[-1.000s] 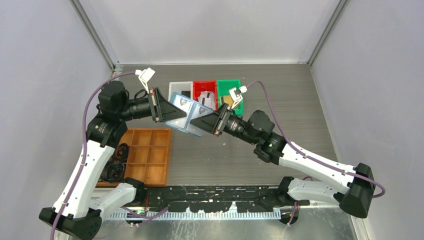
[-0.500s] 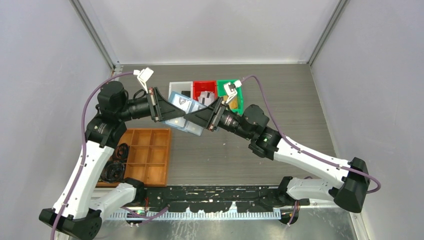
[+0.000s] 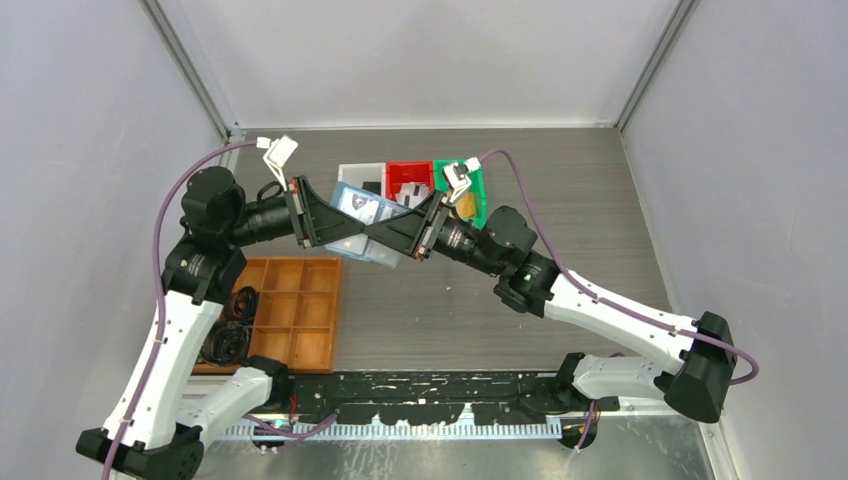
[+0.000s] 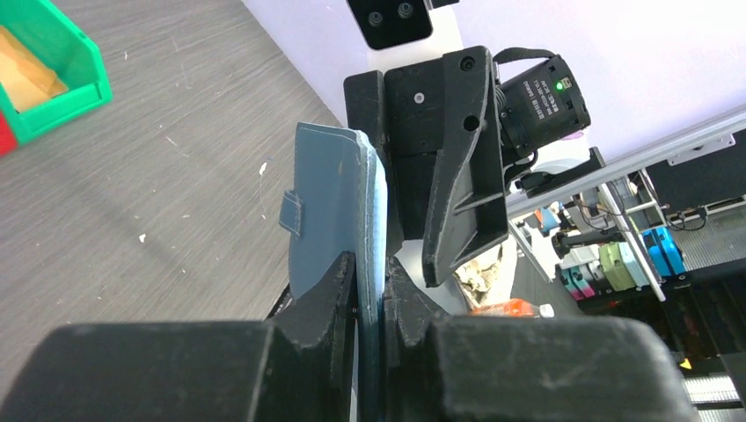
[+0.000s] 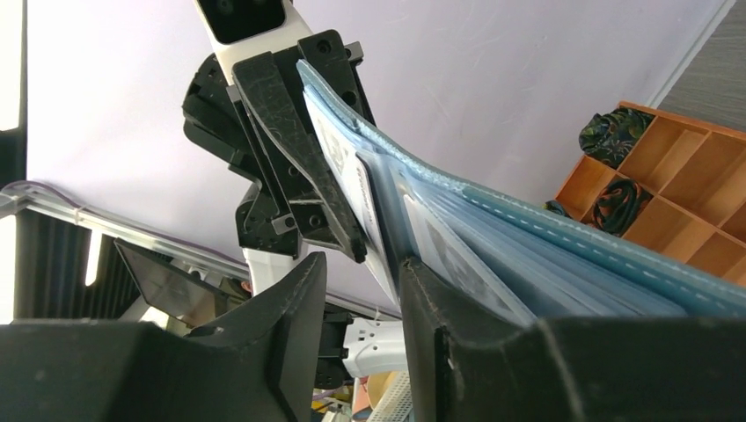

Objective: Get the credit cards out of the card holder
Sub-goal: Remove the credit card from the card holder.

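Observation:
The light blue card holder (image 3: 384,254) hangs open in the air over the back of the table. My left gripper (image 3: 343,226) is shut on its edge, and the left wrist view shows the grey-blue panel with its tab (image 4: 327,204) pinched between the jaws of the left gripper (image 4: 370,283). My right gripper (image 3: 388,233) meets it from the right. In the right wrist view the right gripper (image 5: 362,327) is open, one finger (image 5: 437,325) against the holder's inner pockets (image 5: 528,255). A whitish credit card (image 5: 349,171) sits in a pocket, its lower edge at the gap. Another card face (image 3: 362,205) shows from above.
Behind the holder stand a white bin (image 3: 358,177), a red bin (image 3: 404,176) with pale flat pieces, and a green bin (image 3: 473,203) holding something tan. An orange-brown compartment tray (image 3: 296,312) with dark coiled cables (image 3: 230,340) lies at the left front.
My right arm has pushed left and further in along the holder, and its jaws stand wider than a second ago. The left arm and holder have barely moved.

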You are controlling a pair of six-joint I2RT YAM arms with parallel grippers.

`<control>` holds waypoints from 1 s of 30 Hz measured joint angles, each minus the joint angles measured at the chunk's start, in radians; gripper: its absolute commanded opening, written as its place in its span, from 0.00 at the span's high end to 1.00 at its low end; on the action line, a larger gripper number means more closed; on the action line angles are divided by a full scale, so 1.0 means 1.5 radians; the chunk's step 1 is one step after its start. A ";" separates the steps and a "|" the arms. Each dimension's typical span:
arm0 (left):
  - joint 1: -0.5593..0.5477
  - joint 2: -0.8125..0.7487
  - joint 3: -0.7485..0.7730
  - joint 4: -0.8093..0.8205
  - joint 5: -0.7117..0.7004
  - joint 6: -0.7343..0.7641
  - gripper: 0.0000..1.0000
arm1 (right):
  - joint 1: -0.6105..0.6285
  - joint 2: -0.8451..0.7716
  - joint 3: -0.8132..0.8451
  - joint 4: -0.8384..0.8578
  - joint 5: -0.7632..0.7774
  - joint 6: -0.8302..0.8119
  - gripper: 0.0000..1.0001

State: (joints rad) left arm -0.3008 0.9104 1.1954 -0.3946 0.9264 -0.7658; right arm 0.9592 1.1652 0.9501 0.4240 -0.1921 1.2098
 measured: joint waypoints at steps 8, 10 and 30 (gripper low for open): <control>0.003 -0.009 -0.001 0.017 0.011 0.011 0.79 | -0.004 0.000 0.020 -0.025 0.002 -0.004 0.94; 0.003 -0.011 -0.001 0.016 0.014 0.011 0.76 | -0.005 0.004 0.020 -0.024 0.004 -0.004 0.99; -0.005 0.001 -0.001 0.032 0.044 -0.097 0.91 | -0.001 -0.030 -0.039 0.058 0.026 -0.002 0.79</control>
State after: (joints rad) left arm -0.3084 0.9123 1.1938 -0.3470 0.9924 -0.9119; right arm 0.9585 1.1210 0.8913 0.5117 -0.1532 1.2068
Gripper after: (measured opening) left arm 0.158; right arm 0.043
